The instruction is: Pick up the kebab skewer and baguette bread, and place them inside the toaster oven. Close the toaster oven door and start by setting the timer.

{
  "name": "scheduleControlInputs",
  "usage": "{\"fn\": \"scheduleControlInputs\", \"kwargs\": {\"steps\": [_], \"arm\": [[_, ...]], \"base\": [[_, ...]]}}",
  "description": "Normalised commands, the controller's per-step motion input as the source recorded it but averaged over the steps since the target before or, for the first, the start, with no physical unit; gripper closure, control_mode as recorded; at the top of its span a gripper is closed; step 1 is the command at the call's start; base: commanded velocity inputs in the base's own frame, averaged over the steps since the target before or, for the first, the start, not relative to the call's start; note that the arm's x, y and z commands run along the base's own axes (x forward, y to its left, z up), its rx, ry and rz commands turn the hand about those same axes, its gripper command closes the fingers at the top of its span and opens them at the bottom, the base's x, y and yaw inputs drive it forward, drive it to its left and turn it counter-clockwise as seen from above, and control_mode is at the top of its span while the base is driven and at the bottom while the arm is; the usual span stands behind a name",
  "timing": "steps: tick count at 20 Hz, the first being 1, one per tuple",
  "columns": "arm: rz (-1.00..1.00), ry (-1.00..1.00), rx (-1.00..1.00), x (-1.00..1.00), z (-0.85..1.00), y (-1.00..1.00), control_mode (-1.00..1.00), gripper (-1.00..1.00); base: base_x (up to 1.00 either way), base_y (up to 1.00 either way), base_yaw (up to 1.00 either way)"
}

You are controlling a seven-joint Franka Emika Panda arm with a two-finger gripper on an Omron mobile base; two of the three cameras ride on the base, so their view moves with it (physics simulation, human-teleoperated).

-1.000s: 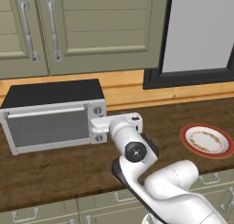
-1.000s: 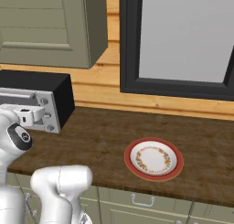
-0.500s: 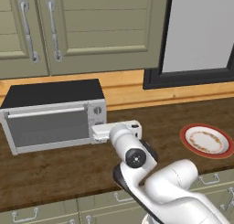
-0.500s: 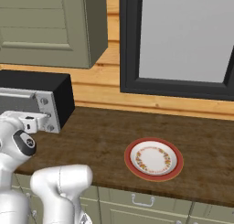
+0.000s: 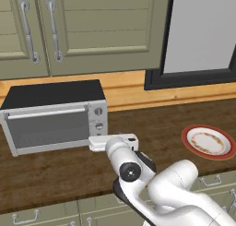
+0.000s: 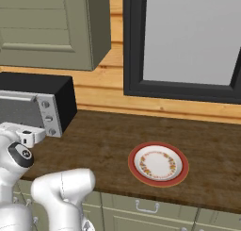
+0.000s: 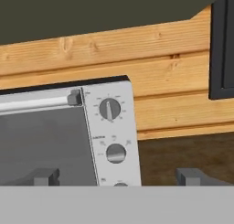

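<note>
The toaster oven (image 5: 55, 95) stands at the left of the counter, against the wooden back wall. Its door (image 5: 48, 128) is shut, the silver bar handle (image 7: 32, 104) along its top edge. My gripper (image 5: 97, 143) hovers just in front of the oven's lower right corner, open, with nothing between its fingers. In the hand view the gripper (image 7: 118, 177) faces the knob panel (image 7: 112, 131), a short way off it. Neither the kebab skewer nor the baguette bread is in view. From the right, the oven (image 6: 47, 95) shows with the gripper (image 6: 35, 132) low before its knobs.
A red-rimmed patterned plate (image 5: 208, 142) lies on the dark wooden counter (image 5: 152, 121) to the right, also the plate (image 6: 158, 163) in the right base view. Green cabinets (image 5: 87, 26) hang above the oven. A dark-framed window (image 6: 188, 41) sits behind the counter.
My hand has drawn back a little from the oven's knob panel and dropped lower, toward the counter's front. The jaws have stayed wide. Oven and plate have not moved.
</note>
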Motion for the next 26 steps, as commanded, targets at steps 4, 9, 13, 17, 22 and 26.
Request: {"fn": "scheduleControlInputs", "kwargs": {"steps": [4,9,13,17,22,26], "arm": [[0.0,0.0,0.04,0.0,-0.37,0.0,-1.0,-1.0],[0.0,0.0,0.0,0.02,-0.23,0.0,-1.0,-1.0],[0.0,0.0,0.0,0.19,-0.3,0.0,-1.0,-1.0],[0.0,0.0,0.0,0.54,-0.07,0.0,-1.0,-1.0],[0.0,0.0,0.0,0.58,-0.15,-0.02,-1.0,-1.0],[0.01,0.0,0.0,0.38,-0.3,-0.02,-1.0,-1.0]], "base": [[0.0,0.0,0.0],[0.0,0.0,0.0],[0.0,0.0,0.0],[0.0,0.0,0.0],[0.0,0.0,0.0],[0.0,0.0,0.0]]}}
